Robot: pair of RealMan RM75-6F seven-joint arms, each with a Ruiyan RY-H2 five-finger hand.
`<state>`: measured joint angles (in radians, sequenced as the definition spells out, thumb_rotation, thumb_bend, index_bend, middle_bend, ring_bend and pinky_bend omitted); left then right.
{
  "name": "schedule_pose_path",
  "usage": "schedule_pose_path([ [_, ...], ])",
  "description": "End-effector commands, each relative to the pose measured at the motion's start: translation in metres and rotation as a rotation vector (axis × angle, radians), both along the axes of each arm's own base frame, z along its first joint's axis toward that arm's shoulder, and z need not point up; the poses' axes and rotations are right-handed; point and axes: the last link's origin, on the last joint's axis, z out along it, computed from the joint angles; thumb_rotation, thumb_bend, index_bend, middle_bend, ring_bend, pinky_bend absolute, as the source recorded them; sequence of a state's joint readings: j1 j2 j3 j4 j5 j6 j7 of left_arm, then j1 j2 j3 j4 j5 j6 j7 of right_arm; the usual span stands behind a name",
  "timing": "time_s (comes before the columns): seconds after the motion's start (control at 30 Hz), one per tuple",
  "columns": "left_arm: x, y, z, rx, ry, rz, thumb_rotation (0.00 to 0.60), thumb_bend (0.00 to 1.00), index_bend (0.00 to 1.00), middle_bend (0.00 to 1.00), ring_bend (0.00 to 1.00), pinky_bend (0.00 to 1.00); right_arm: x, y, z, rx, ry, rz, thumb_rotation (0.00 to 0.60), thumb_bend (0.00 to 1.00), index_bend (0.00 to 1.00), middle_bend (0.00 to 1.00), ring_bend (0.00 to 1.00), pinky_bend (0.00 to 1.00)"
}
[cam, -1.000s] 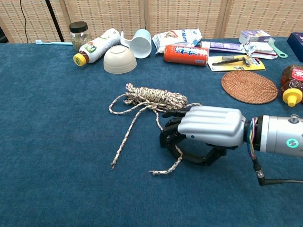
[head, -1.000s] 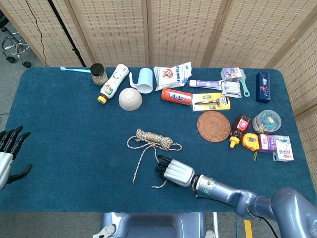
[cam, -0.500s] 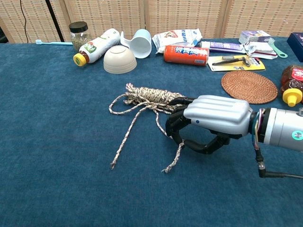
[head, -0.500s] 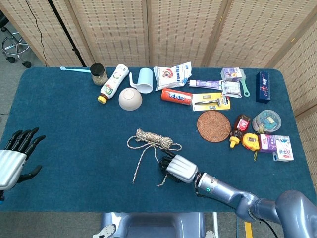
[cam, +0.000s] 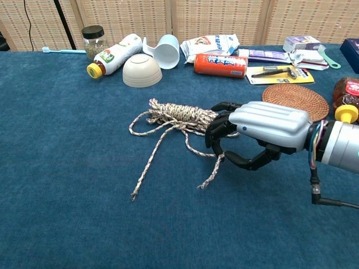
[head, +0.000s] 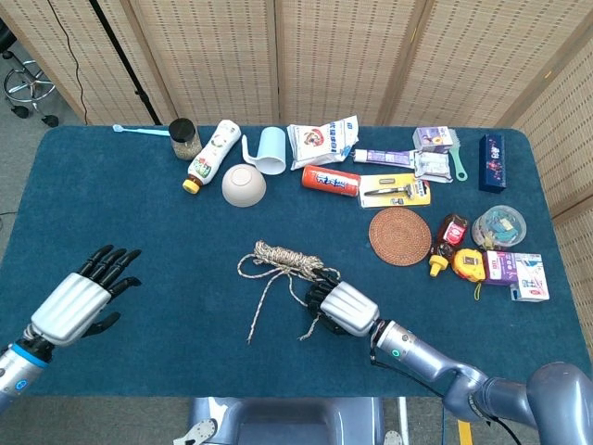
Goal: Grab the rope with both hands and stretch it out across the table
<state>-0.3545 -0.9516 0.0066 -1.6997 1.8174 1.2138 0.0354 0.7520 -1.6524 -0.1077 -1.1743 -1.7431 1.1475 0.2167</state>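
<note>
One end of the rope [cam: 179,117], lying part-coiled at mid-table [head: 139,213], is gripped in the curled fingers of the right hand [cam: 263,131]. Left hand [head: 79,301] is held clear, fingers apart, empty. Judged next: the free end must be taken.

A blue-covered table [head: 139,213] carries a coiled rope [head: 283,260] at centre, a bowl [head: 244,184], bottles and packets along the far edge, and a woven coaster [head: 400,235].
</note>
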Motion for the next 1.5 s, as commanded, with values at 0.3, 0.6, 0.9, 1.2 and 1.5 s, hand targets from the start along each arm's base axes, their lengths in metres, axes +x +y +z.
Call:
schedule_pose_path([
  [0.3,0.027,0.032,-0.056,-0.161,0.074,-0.199,0.6,0.27,0.39,0.0,0.0,0.0,-0.008,0.004,0.003,-0.028,-0.028,-0.058,0.6,0.61,0.6,0.34,0.25,0.0],
  [0.6,0.05,0.051,-0.104,-0.259,0.067,-0.318,0.6,0.29,0.45,0.0,0.0,0.0,-0.012,0.004,0.004,-0.042,-0.044,-0.096,0.6,0.61,0.6,0.34,0.25,0.0],
  [0.9,0.062,0.059,-0.134,-0.314,0.046,-0.371,0.6,0.29,0.45,0.0,0.0,0.0,-0.016,0.005,0.005,-0.05,-0.049,-0.113,0.6,0.61,0.6,0.33,0.25,0.0],
  [1.2,0.076,0.065,-0.162,-0.339,0.046,-0.422,0.6,0.29,0.45,0.0,0.0,0.0,-0.024,0.008,0.007,-0.06,-0.049,-0.132,0.6,0.61,0.6,0.34,0.25,0.0],
  [1.5,0.081,0.066,-0.183,-0.359,0.038,-0.437,0.6,0.29,0.45,0.0,0.0,0.0,-0.032,0.011,0.009,-0.061,-0.041,-0.146,0.6,0.61,0.6,0.34,0.25,0.0],
])
